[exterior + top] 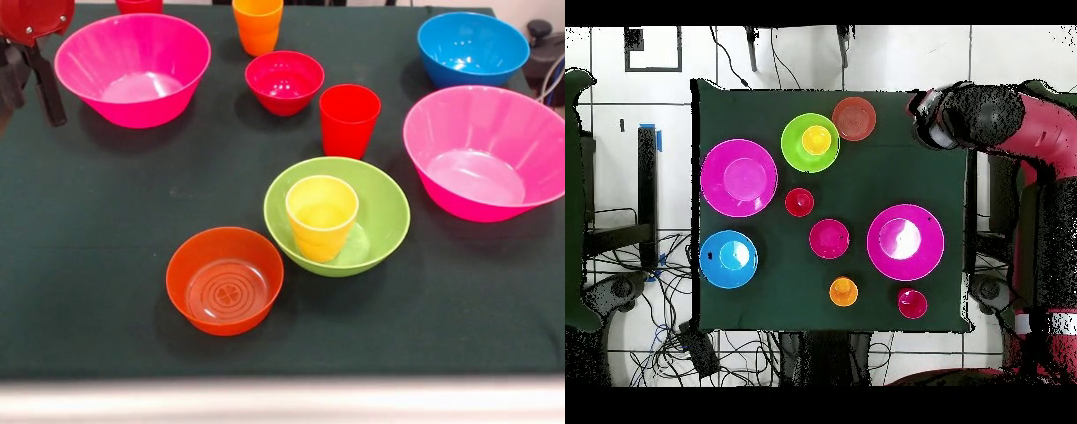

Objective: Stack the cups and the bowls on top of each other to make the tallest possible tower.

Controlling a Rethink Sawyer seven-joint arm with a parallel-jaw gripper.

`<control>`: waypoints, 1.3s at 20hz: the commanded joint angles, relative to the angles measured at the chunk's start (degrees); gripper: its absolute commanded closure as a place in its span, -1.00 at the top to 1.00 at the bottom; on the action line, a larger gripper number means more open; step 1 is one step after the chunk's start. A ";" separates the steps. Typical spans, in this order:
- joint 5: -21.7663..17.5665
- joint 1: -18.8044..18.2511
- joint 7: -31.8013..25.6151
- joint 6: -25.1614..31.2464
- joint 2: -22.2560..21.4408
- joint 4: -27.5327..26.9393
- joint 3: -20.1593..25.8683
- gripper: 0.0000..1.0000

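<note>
Orange bowl (225, 280) unstacked beside yellow cup (321, 216) in green bowl (385, 212); my gripper (40, 75), well away, open, must fetch it.

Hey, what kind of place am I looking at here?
Probably a robotics lab or test room: a red robot arm beside a dark cloth-covered table, loose cables on a tiled floor, and plastic bowls and cups set out.

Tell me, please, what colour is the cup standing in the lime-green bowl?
Yellow: the glossy plastic cup shows best in the front view.
</note>
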 commanded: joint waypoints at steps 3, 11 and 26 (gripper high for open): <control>-4.83 1.93 -6.63 -1.27 1.54 0.61 -2.68 1.00; -4.30 8.08 -5.06 10.33 13.26 -19.92 -2.40 1.00; -11.87 17.43 -0.55 20.79 30.15 -48.27 3.33 1.00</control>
